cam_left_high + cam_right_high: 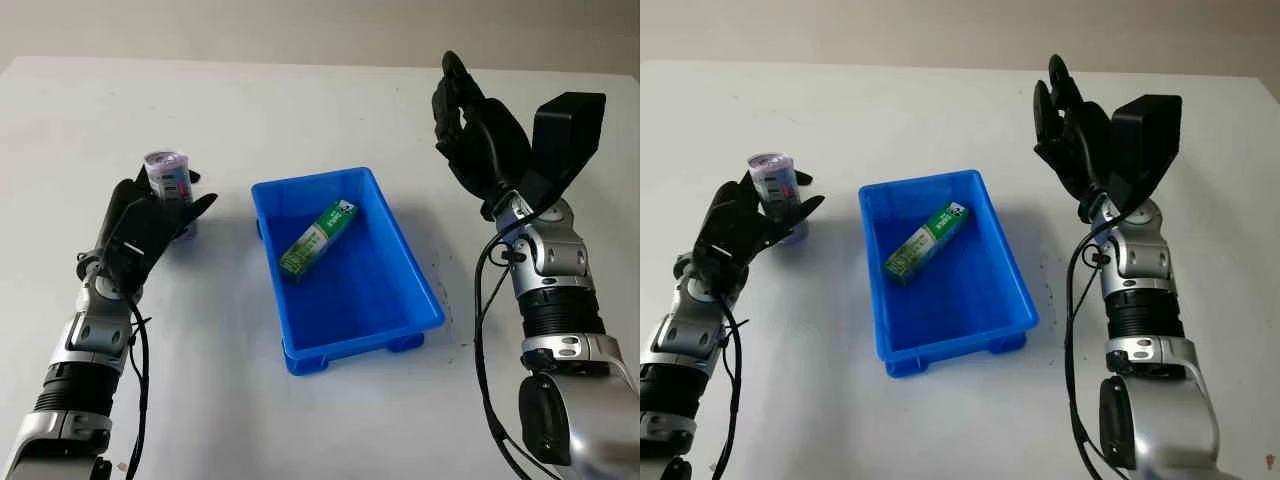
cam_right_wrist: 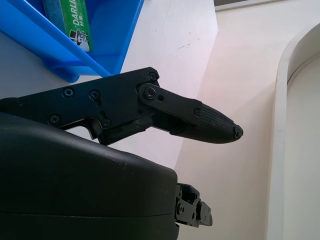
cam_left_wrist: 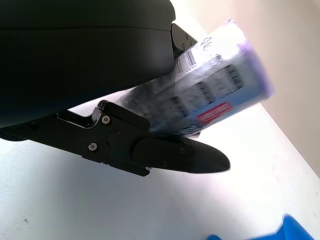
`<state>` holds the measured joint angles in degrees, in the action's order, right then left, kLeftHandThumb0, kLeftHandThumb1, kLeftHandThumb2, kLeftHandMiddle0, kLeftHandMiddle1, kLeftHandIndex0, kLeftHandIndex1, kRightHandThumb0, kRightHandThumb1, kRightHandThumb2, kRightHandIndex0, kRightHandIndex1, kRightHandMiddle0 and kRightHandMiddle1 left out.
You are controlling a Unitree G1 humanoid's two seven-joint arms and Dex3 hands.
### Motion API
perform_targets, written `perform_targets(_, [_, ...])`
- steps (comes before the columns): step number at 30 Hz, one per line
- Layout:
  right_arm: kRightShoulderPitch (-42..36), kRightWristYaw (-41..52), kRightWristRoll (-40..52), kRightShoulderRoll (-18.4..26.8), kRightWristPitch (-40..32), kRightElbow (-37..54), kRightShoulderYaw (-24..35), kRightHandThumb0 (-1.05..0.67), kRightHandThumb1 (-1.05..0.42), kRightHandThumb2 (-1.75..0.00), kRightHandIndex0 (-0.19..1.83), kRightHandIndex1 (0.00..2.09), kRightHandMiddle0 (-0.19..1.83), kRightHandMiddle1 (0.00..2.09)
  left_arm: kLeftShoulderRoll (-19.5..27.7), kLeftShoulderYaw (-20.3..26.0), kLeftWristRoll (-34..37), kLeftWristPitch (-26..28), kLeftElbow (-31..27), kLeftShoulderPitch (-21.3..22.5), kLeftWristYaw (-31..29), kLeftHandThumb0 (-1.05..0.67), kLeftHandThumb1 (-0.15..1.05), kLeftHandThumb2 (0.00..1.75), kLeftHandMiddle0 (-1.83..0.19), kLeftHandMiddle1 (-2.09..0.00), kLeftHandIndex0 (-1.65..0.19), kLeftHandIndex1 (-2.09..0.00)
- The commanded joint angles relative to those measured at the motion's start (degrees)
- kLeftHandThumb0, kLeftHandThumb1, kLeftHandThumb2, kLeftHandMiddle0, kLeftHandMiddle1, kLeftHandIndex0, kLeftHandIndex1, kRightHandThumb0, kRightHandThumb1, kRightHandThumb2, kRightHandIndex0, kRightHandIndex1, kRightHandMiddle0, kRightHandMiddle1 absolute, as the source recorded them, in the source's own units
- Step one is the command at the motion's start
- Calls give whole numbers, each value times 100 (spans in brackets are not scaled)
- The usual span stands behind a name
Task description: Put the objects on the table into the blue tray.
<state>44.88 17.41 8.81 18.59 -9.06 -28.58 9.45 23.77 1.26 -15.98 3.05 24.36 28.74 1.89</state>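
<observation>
At nine o'clock of the blue tray (image 1: 420, 300), my left hand (image 1: 140, 235) grasps the purple-capped tube (image 1: 170, 180) for transfer; my right hand (image 1: 480, 135), unclenched, holds nothing at three o'clock.

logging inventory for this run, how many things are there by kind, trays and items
blue tray: 1
green box, lying inside the tray: 1
purple-capped bottle, held in the left hand left of the tray: 1
Total: 3 things. The right hand is open, raised right of the tray.
</observation>
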Motion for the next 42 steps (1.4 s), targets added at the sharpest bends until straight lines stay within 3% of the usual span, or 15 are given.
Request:
perform_targets(1, [-48,-12,-31,118,-38,141,7,-65,-105,-72,-19,0,-19,0,26,-116,-83,-23,82,8,-30,-41,105,51,-106,-209,-70,-209])
perform_targets(3, [-55,-14,-34,117,-49,169,11,-64,-105,-73,-19,0,-19,0,50,-131,-126,-63,111,45,-25,-39,105,54,-120,-209,-77,-209])
perform_targets(7, [-40,-25,-47,108,-44,152,4,-64,-105,-73,-19,0,-19,0,115,-135,-203,-29,134,176,-34,-38,105,55,-127,-209,-84,-209])
perform_targets(10, [-25,-30,-46,100,-25,105,7,-65,-105,-72,-19,0,-19,0,168,-91,-178,70,12,233,-110,-38,105,55,-108,-209,-59,-209])
perform_targets(11, [-21,-11,-26,96,-14,88,15,-65,-105,-72,-19,0,-19,0,210,-87,-189,37,-41,253,-127,-38,105,55,-95,-209,-41,-209])
perform_targets(14, [-21,4,15,83,-40,85,36,-65,-105,-72,-19,0,-19,0,365,-64,-239,-51,-322,366,-207,-38,105,56,-84,-209,-21,-209])
perform_targets(20, [-35,93,-11,98,39,34,-5,-64,-105,-73,-19,0,-19,0,590,0,-191,141,-1404,744,-622,-39,105,54,-72,-209,-29,-209])
perform_targets(27, [-21,109,18,27,70,-37,-4,-60,-105,-75,-19,0,-19,0,553,-292,-387,562,-2675,1344,-1238,-41,105,52,-84,-209,-38,-209])
perform_targets(34, [-33,83,38,-25,77,-28,-2,-60,-105,-75,-19,0,-19,0,277,-781,-565,902,-3261,1736,-1732,-46,105,52,-87,-209,-47,-209])
perform_targets(39, [-100,70,41,-18,118,30,8,-61,-105,-74,-19,0,-19,0,170,-1191,-690,795,-3548,1743,-2130,-45,105,54,-102,-209,-38,-209])
perform_targets(42, [-152,56,64,-10,75,128,19,-62,-105,-74,-19,0,-19,0,103,-1439,-834,1160,-3802,1748,-2522,-44,105,54,-105,-209,-24,-209])
